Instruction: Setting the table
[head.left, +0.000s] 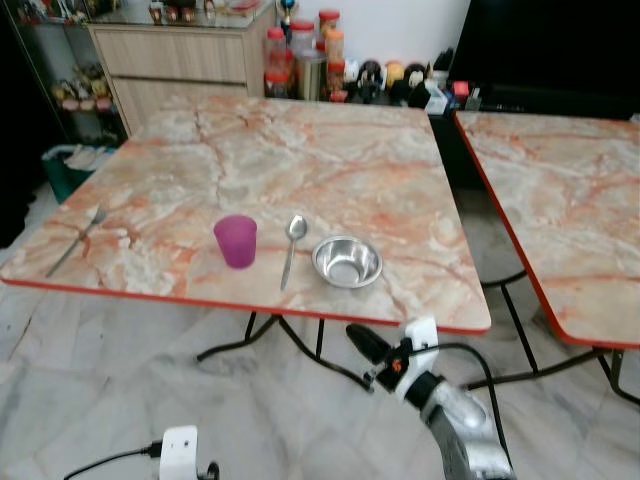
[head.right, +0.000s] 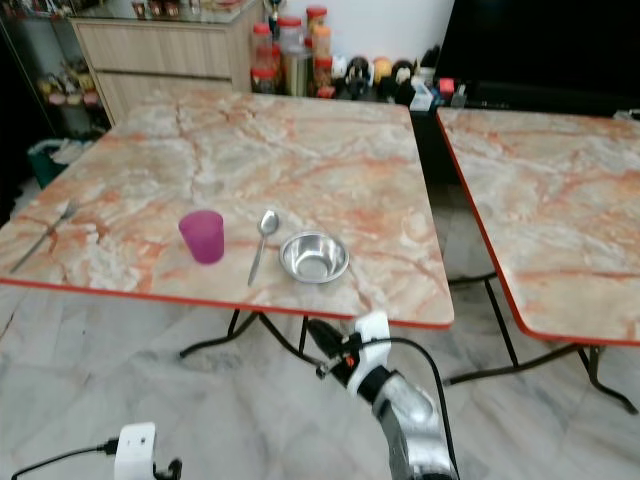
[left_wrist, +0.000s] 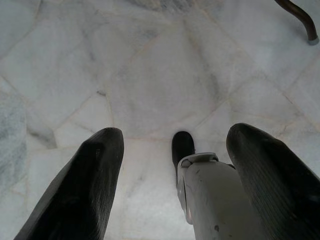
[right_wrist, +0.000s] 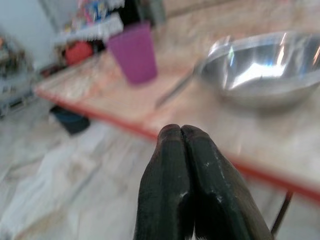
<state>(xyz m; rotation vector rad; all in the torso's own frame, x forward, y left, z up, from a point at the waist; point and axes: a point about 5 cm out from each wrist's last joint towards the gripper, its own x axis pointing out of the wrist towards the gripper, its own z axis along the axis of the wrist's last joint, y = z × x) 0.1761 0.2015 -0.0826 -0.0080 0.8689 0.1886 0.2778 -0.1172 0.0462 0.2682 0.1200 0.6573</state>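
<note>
On the marble table (head.left: 300, 160) a purple cup (head.left: 236, 241), a spoon (head.left: 292, 248) and a steel bowl (head.left: 347, 262) stand in a row near the front edge. A fork (head.left: 77, 240) lies at the table's front left corner. My right gripper (head.left: 362, 343) is shut with nothing in it, just in front of the front edge before the bowl; its wrist view shows the bowl (right_wrist: 260, 67) and cup (right_wrist: 134, 52) close ahead. My left gripper (left_wrist: 175, 180) hangs low with its fingers apart over the floor, empty.
A second marble table (head.left: 560, 190) stands to the right across a narrow gap. Jars and bottles (head.left: 300, 55) and a wooden cabinet (head.left: 180, 60) line the back wall. A green bin (head.left: 65, 170) sits at the left. The floor is pale marble.
</note>
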